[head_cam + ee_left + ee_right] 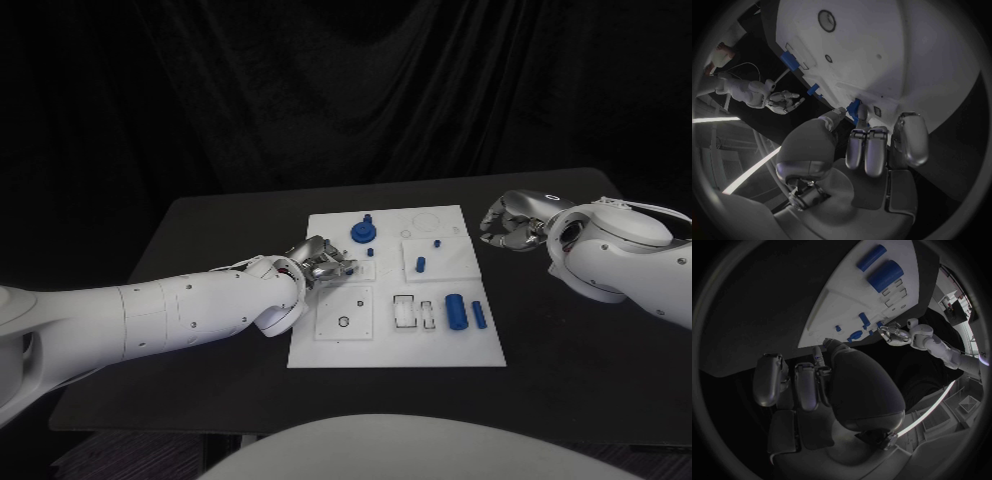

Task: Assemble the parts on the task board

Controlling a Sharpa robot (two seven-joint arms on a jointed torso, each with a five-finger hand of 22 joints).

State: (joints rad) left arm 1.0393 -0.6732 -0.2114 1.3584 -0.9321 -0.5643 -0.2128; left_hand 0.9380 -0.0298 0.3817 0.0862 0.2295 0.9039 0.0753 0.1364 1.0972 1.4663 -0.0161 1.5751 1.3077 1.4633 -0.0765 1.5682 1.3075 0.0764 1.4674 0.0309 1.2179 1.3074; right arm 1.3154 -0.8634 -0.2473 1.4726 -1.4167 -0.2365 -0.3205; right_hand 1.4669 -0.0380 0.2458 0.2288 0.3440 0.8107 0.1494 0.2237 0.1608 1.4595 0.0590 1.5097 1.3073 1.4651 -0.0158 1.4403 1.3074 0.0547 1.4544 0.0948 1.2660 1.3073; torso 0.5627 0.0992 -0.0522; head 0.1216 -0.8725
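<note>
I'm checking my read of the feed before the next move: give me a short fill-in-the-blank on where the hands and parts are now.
1. The left hand is over the task board's ____ edge.
2. The right hand is over the ____ table, off the board.
3. The big cylinder and the thin rod are coloured ____.

Missing words: left; black; blue

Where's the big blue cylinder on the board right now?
In the head view, the large blue cylinder lies on the task board near its front right corner, between a slimmer blue bar and small white slots, nearer the right hand's side.
</note>
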